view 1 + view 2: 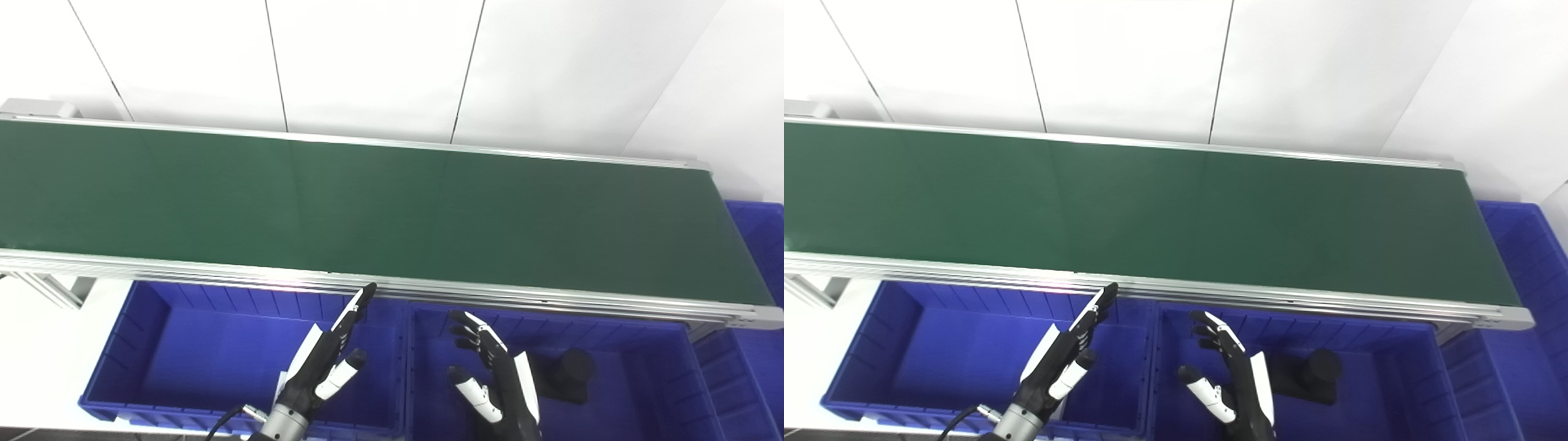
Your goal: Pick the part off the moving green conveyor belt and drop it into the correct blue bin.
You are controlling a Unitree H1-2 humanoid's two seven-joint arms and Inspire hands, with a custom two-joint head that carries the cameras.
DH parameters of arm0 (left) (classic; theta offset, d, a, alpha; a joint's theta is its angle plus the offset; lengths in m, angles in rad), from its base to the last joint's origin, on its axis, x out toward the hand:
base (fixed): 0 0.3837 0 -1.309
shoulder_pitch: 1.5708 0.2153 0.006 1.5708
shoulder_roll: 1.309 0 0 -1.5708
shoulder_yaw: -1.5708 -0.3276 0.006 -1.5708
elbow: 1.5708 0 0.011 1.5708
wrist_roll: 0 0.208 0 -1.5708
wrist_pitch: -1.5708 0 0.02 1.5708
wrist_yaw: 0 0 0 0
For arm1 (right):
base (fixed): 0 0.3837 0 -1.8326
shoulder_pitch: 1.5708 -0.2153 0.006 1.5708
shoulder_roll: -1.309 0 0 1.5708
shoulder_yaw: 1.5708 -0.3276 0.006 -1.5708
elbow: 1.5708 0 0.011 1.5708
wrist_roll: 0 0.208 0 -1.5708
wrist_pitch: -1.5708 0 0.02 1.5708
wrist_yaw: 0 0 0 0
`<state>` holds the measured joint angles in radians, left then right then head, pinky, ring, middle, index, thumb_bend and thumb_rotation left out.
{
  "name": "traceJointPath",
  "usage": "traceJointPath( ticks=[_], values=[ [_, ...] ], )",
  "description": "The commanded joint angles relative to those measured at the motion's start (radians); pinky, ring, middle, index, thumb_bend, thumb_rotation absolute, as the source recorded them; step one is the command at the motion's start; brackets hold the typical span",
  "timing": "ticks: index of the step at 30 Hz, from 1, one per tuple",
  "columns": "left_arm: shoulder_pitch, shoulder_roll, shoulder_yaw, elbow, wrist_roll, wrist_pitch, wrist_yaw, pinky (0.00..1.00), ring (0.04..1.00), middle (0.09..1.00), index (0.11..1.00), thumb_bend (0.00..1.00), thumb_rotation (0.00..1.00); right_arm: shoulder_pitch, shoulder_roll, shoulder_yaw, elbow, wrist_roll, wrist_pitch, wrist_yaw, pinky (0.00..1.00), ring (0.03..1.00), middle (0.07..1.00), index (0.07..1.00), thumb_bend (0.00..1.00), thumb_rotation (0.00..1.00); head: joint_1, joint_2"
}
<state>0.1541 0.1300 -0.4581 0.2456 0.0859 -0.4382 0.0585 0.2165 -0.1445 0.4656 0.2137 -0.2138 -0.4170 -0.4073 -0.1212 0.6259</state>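
The green conveyor belt (367, 208) runs across the view with nothing on it. A black part (566, 375) lies in the right blue bin (667, 331) below the belt's near rail. My left hand (324, 364) is open and empty, fingers stretched up, over the left blue bin (141, 306). My right hand (493, 376) is open and empty over the right bin, just left of the black part. It does not touch the part.
A third blue bin (759, 233) stands at the belt's right end. The belt's aluminium near rail (245, 269) runs just above both hands. White wall panels stand behind the belt. A metal frame leg (49, 288) shows at the lower left.
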Motion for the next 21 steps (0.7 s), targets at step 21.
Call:
traceJointPath(
  ticks=[21],
  values=[
    [0.003,0.04,0.074,-0.047,-0.034,-0.032,-0.089,1.0,1.0,1.0,1.0,0.77,1.0,-0.036,0.046,0.034,0.012,-0.02,-0.053,-0.037,0.73,0.794,0.855,0.808,0.8,0.83,-0.203,0.039]
  ],
)
